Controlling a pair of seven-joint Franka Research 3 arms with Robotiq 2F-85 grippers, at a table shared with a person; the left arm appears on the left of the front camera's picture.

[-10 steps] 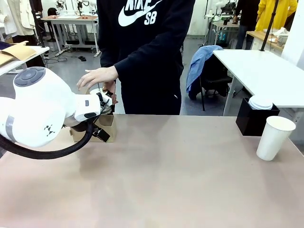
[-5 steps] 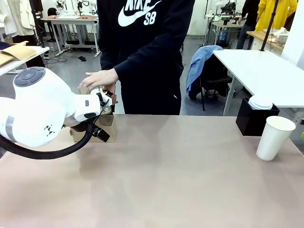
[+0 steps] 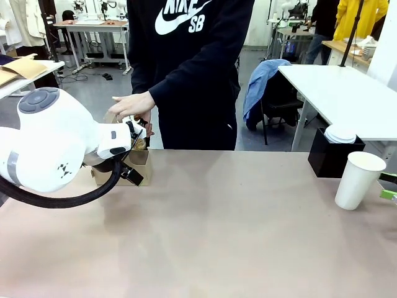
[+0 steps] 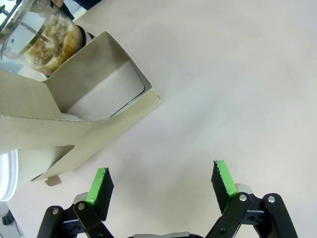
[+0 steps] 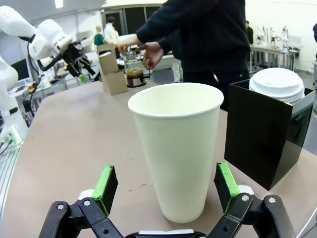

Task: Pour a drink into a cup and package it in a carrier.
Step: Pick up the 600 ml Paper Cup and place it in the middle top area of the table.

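Fingers of the right arm, the right fingers (image 5: 107, 182), are spread wide with the cup (image 5: 176, 148) standing upright just ahead of their green pads, so nothing is gripped. In the front view the cup (image 3: 360, 180) stands on the bench (image 3: 217, 230) near its right end. Just beside the cup, on the far side, sits a black box (image 3: 332, 155) with a stack of white lids (image 3: 341, 133) on top.

Well apart from the cup, at the opposite end of the bench, stands the carrier (image 3: 133, 167), partly hidden behind the left arm. The left fingers (image 4: 100, 184) are also wide open and hold nothing. They point down at bare bench, with the corner of the carrier (image 4: 74, 114) just ahead of them.

Farther from the cup than the carrier is a glass carafe (image 4: 44, 34), close against the carrier's far side. The drink (image 4: 52, 42), brown and foamy, fills its lower part. The person's hand (image 3: 133, 105) is at the carafe, and the right wrist view shows it at the carafe's (image 5: 133, 73) top.
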